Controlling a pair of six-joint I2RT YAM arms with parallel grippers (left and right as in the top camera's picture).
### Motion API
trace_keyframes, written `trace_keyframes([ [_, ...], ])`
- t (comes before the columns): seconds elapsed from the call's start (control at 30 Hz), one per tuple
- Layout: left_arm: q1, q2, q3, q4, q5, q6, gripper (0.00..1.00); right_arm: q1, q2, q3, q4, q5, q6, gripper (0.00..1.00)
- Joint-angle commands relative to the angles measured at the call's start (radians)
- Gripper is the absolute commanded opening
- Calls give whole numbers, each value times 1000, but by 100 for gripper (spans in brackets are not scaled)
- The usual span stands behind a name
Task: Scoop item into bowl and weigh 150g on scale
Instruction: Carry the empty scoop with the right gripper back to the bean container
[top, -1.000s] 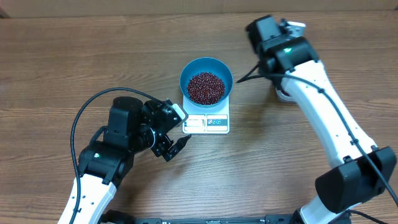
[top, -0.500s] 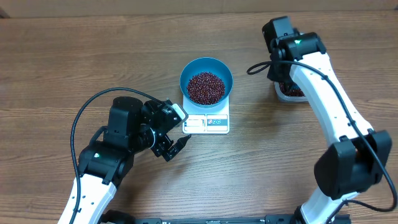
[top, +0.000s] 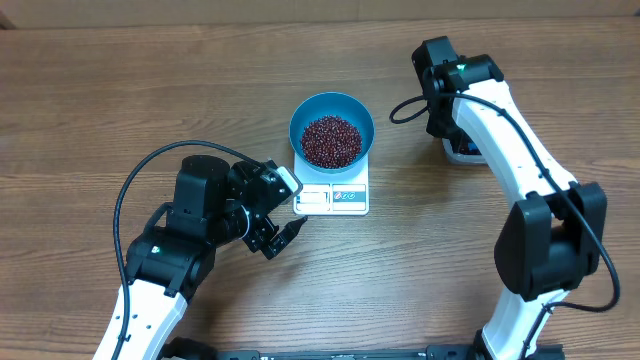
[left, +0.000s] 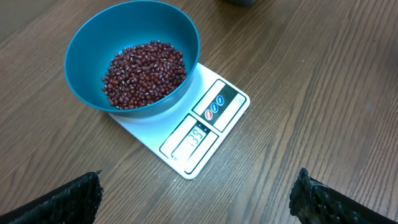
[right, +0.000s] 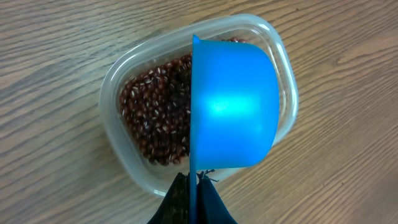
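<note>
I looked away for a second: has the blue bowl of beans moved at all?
No. The blue bowl sits on the same spot of the scale, its rim just behind the display, as before.

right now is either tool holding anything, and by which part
Right tool pinches the blue scoop by its handle; left tool is open, holding nothing.
</note>
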Motion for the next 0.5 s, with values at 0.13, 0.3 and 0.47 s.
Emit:
trace_keyframes([
  [0.13, 10, 2, -5, 1, 18, -3, 100, -71, 41, -2, 13, 30, -8, 4],
  [0.3, 10, 2, -5, 1, 18, -3, 99, -96, 41, -2, 27, -21, -69, 4],
  [0.47, 10, 2, -5, 1, 18, -3, 100, -98, 41, -2, 53, -85, -109, 4],
])
